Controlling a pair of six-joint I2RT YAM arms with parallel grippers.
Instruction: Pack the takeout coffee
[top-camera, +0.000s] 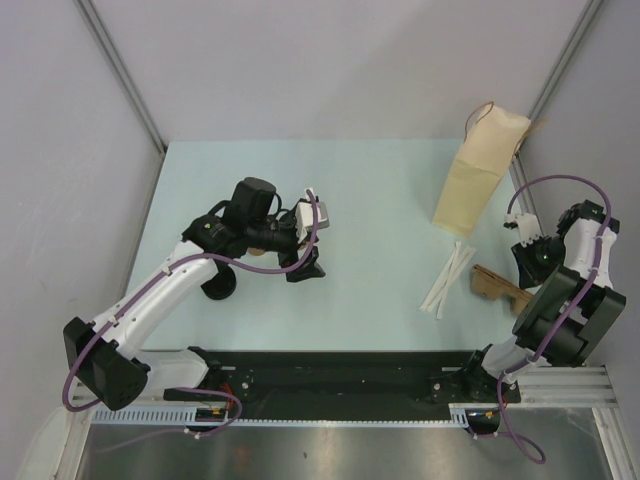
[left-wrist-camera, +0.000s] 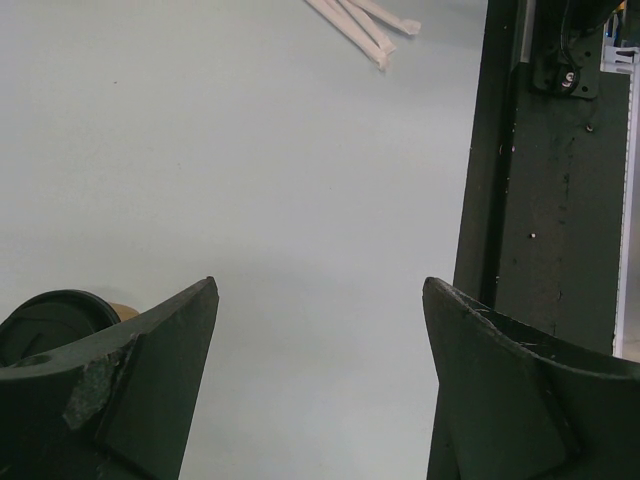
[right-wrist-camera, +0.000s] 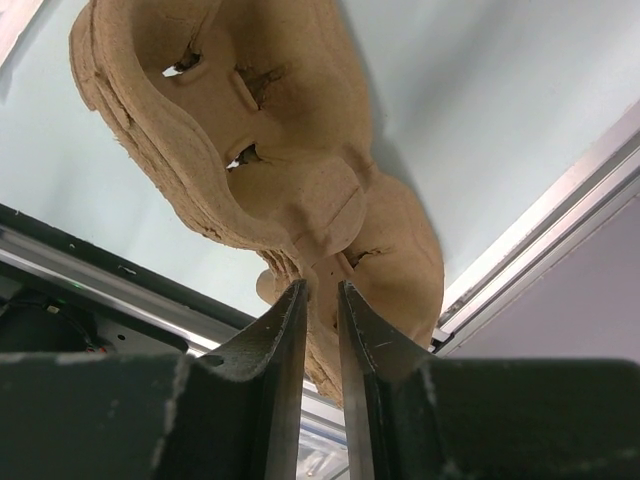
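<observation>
A takeout coffee cup with a black lid (left-wrist-camera: 55, 315) shows at the lower left of the left wrist view, just outside the left finger, with a strip of tan paper beside the lid. In the top view a dark round lid (top-camera: 219, 288) sits by the left arm, and a tan sliver (top-camera: 258, 252) is mostly hidden under the wrist. My left gripper (top-camera: 305, 268) (left-wrist-camera: 320, 290) is open and empty over bare table. My right gripper (top-camera: 522, 262) (right-wrist-camera: 322, 285) is slightly open at the edge of the brown pulp cup tray (right-wrist-camera: 300, 150) (top-camera: 497, 284).
The tall tan paper bag (top-camera: 478, 170) stands at the back right. White wrapped straws (top-camera: 448, 278) (left-wrist-camera: 365, 18) lie left of the tray. The black base rail (top-camera: 340, 375) (left-wrist-camera: 550, 200) runs along the near edge. The table's right edge rail (right-wrist-camera: 540, 250) is close to the tray.
</observation>
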